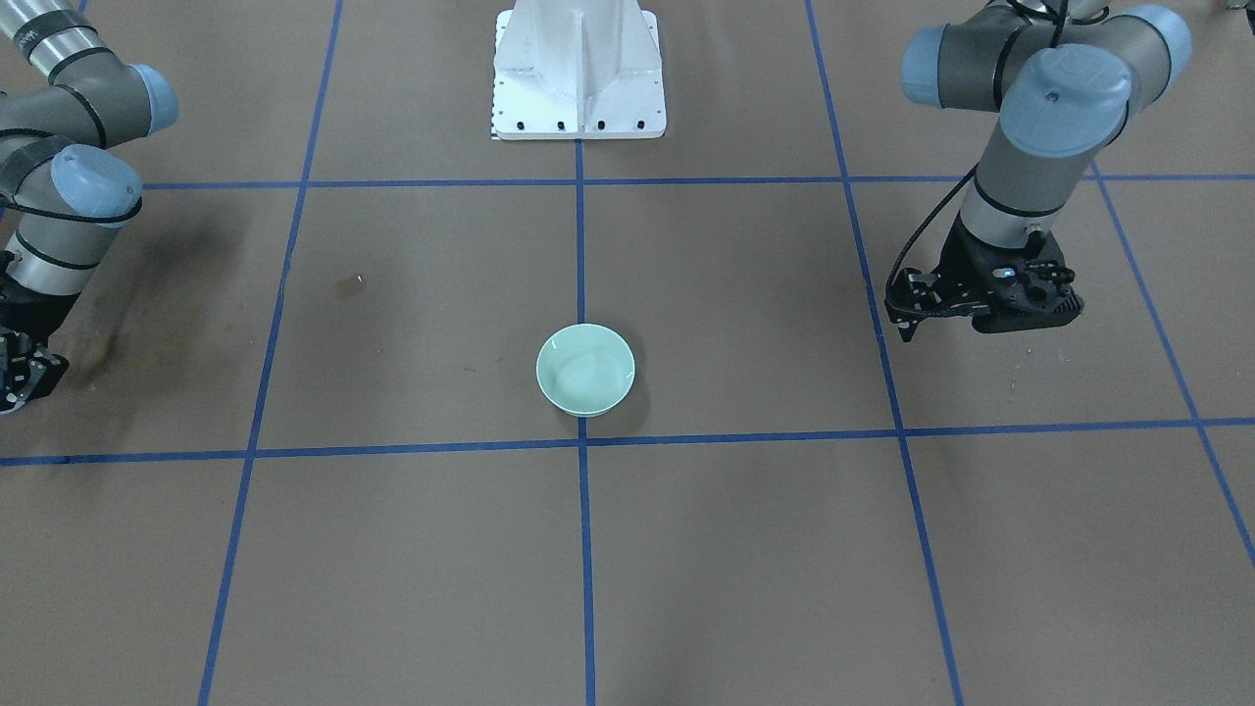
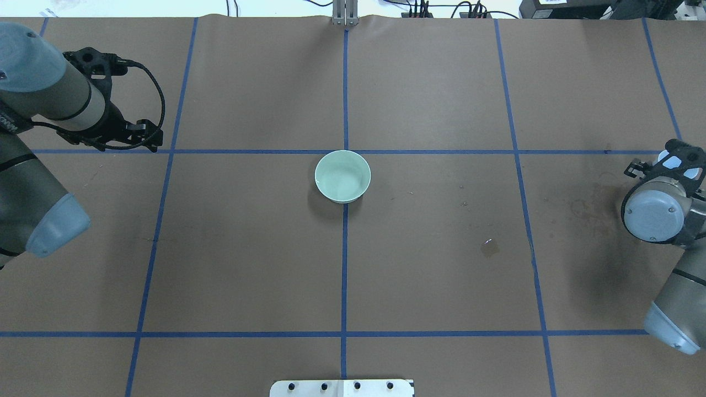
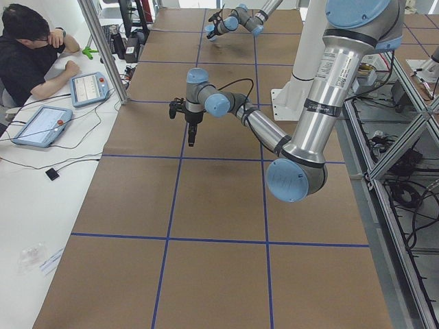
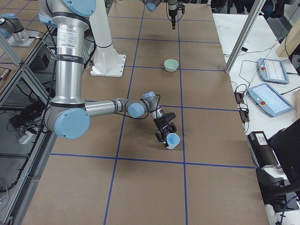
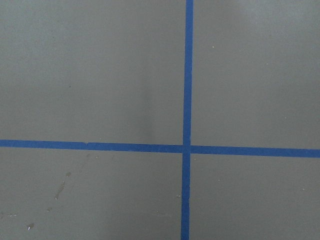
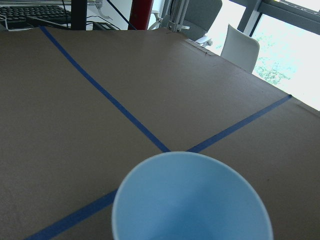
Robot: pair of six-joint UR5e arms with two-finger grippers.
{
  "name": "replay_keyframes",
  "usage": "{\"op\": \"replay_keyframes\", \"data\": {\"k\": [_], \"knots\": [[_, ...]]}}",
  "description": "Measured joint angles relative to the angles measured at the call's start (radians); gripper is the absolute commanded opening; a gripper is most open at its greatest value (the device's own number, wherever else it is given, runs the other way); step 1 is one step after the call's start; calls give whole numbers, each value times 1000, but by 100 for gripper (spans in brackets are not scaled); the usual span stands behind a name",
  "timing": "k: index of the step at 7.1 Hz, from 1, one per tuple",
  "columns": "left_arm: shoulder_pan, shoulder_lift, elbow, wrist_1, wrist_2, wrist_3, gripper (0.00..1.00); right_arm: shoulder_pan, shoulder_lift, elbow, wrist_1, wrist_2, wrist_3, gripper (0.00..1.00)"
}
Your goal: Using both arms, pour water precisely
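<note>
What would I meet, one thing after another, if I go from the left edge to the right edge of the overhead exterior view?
left arm → pale green bowl → small wet spot → right arm

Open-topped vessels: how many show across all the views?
2. A pale green ceramic bowl stands at the table's centre, on the blue tape line. A light blue tapered cup is at the right arm's end effector, toward the table's right end. No others show.
</note>
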Motion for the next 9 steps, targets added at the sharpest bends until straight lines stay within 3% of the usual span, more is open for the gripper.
{"op": "replay_keyframes", "data": {"k": [4,9], "knots": [[0,0,0,0,1,1,100,0,-9,32,-2,8,1,99],[0,-4,3,-1,1,0,100,-40,-112,178,-14,65,5,99]]}}
